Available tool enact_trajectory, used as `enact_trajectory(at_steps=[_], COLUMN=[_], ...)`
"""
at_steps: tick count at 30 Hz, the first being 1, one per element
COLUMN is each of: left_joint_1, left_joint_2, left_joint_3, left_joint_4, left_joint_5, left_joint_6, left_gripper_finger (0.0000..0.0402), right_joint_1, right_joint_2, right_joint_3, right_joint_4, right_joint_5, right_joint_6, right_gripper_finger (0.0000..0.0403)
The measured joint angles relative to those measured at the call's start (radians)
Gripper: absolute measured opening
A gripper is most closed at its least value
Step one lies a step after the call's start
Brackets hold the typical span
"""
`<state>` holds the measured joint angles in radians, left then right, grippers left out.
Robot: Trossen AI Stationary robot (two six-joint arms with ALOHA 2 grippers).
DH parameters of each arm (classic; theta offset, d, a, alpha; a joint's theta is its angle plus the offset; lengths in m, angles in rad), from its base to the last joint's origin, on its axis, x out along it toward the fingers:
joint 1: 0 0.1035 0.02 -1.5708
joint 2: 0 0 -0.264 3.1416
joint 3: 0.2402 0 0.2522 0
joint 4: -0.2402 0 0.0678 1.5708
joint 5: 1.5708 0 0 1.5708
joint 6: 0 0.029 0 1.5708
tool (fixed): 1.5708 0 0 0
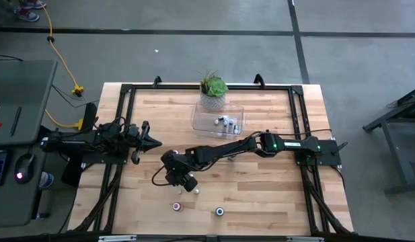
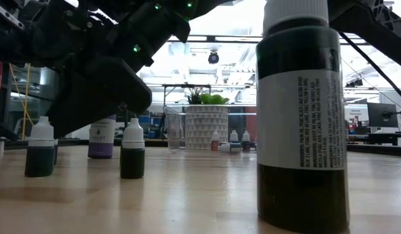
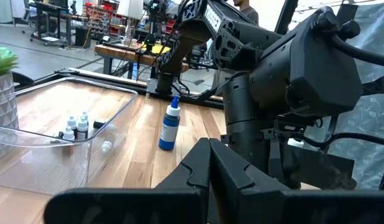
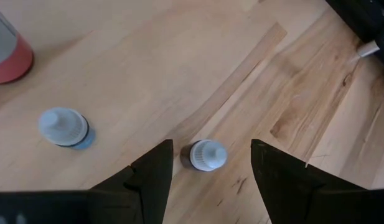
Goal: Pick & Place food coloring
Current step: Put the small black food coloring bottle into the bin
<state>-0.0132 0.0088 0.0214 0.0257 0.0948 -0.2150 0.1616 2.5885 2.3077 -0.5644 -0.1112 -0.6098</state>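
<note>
Partly done: a few food coloring bottles (image 1: 225, 122) are seen in the clear tray (image 1: 199, 121), several left on the desk (image 1: 274, 195), one bracketed ungripped by the wide-open right gripper (image 4: 207, 163).

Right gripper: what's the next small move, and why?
Probably lower straight down and close. The right gripper is open, its fingers either side of a small white-capped bottle standing upright on the table, not yet gripped.
</note>
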Motion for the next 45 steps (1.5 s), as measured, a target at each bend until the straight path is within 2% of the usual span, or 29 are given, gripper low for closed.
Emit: enact_trajectory(at_steps=[9, 22, 39, 45], left_joint_1=[0.000, 0.000, 0.000, 0.000], left_joint_2=[0.000, 0.000, 0.000, 0.000], left_joint_3=[0.000, 0.000, 0.000, 0.000], left_joint_4=[0.000, 0.000, 0.000, 0.000], left_joint_5=[0.000, 0.000, 0.000, 0.000], left_joint_6=[0.000, 0.000, 0.000, 0.000], left_gripper_finger=[0.0000, 0.0000, 0.0000, 0.0000], right_joint_1=[0.000, 0.000, 0.000, 0.000], right_joint_2=[0.000, 0.010, 0.010, 0.009], right_joint_3=[0.000, 0.000, 0.000, 0.001], right_joint_4=[-0.001, -0.007, -0.004, -0.003], right_joint_5=[0.000, -0.006, 0.002, 0.009], right_joint_6=[0.000, 0.002, 0.013, 0.060], right_gripper_finger=[0.0200, 0.0122, 0.0059, 0.0050])
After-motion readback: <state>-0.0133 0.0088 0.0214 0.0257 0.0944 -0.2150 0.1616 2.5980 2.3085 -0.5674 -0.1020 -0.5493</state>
